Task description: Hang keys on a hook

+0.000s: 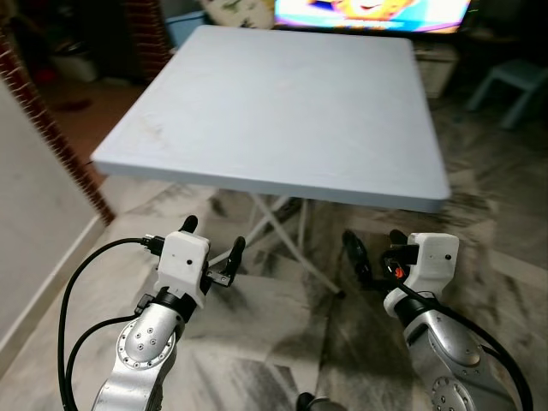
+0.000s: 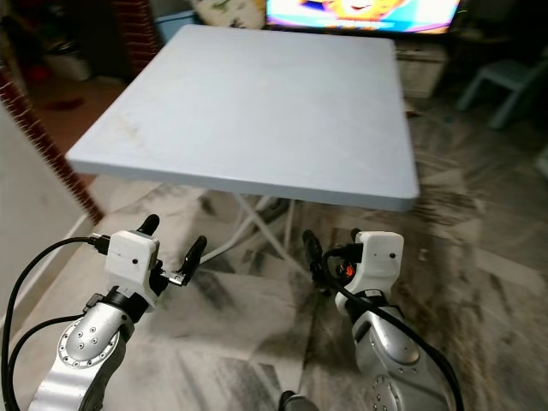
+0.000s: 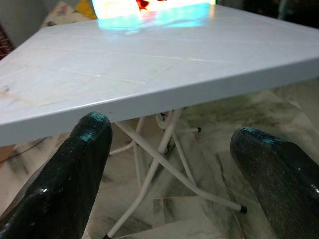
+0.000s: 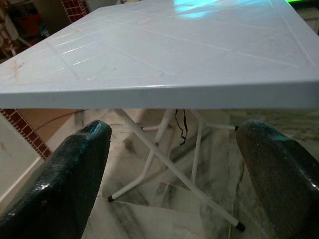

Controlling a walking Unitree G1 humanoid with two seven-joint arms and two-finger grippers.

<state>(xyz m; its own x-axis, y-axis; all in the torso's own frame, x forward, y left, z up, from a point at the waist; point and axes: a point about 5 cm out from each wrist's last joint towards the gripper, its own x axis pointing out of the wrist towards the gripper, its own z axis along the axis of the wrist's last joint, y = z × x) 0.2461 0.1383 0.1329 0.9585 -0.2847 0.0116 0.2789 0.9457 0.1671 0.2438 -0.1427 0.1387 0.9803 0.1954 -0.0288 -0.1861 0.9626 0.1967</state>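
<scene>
While held low before the table (image 1: 274, 111), left tool (image 1: 214, 244) and right tool (image 1: 374, 250), both spread wide, empty.

Pale blue table (image 1: 282, 103) — white legs (image 1: 282, 231), grey-streaked marble floor (image 1: 257, 342), red-brick wall (image 1: 51, 128)

head and wrist views — shared table (image 1: 282, 103)

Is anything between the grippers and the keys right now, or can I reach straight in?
I can't make out keys or a hook. Both the left gripper and the right gripper are open, held just in front of the near edge of the white folding table, whose top looks bare.
</scene>
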